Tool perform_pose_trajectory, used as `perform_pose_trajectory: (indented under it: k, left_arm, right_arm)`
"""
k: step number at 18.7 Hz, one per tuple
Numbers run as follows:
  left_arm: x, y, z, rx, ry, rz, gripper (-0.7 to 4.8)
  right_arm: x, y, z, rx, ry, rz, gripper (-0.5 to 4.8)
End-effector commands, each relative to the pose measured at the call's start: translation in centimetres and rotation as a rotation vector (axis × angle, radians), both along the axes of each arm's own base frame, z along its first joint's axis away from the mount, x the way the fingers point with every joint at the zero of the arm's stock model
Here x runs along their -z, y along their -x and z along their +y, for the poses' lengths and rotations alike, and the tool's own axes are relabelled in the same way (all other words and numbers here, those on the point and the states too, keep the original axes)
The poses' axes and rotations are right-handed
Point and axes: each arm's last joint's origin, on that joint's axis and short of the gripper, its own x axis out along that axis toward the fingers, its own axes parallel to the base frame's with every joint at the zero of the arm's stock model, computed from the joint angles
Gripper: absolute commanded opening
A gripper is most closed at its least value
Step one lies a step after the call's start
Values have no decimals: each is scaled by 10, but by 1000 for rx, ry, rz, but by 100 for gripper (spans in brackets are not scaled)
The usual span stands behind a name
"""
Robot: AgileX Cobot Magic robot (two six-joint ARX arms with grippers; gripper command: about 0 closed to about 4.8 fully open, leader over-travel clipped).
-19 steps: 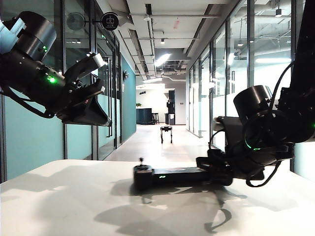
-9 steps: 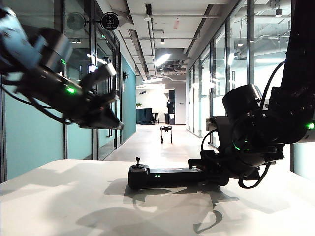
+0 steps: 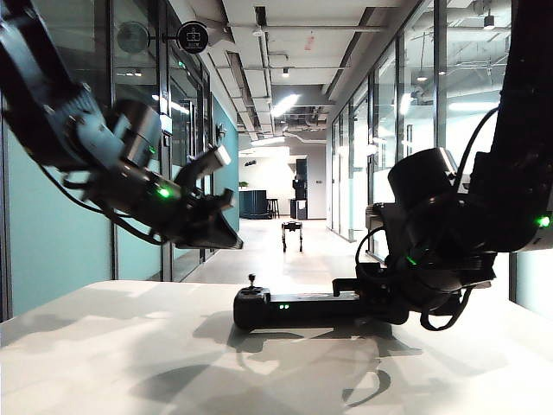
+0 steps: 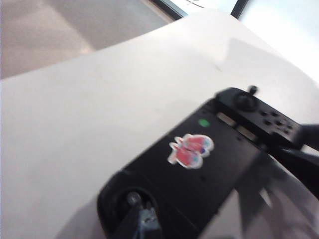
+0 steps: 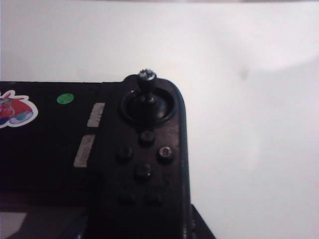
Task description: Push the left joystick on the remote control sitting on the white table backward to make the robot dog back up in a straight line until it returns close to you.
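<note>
Compared with a second earlier, the left gripper is seen lower and further toward the middle of the exterior view, now hanging in the air above and to the left of the remote, with no contact. Its jaws are shut, and nothing is held between them. In the left wrist view only a finger tip shows at the frame edge, over the near end of the remote, just beside the left joystick; whether it touches cannot be told. The remote has been shifted slightly on the tabletop between the earlier frames and now, ending near its first place, lying flat near the far edge with its left joystick standing upright at the left end. The right gripper is kept low at the remote's right end, where it seems to clasp the body; its fingers are largely hidden by the arm, and in the right wrist view mostly the remote's end with the other stick is shown, but it stands about half open. The dog is seen far down the corridor floor, in the same spot as before.
</note>
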Motion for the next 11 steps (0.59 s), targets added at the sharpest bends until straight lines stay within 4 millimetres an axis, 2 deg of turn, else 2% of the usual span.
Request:
perform_pose_trajectory:
  k: [1,8,11]
  left_arm:
    - [5,-16,-5,24,-6,-35,-6]
    - [19,-47,-11,69,-39,-42,-6]
    - [22,-59,3,66,-36,-35,-6]
  right_arm:
    - [-6,-2,2,15,-19,-44,198]
    - [-6,-2,2,15,-17,-41,198]
    - [-5,-2,2,15,-17,-39,198]
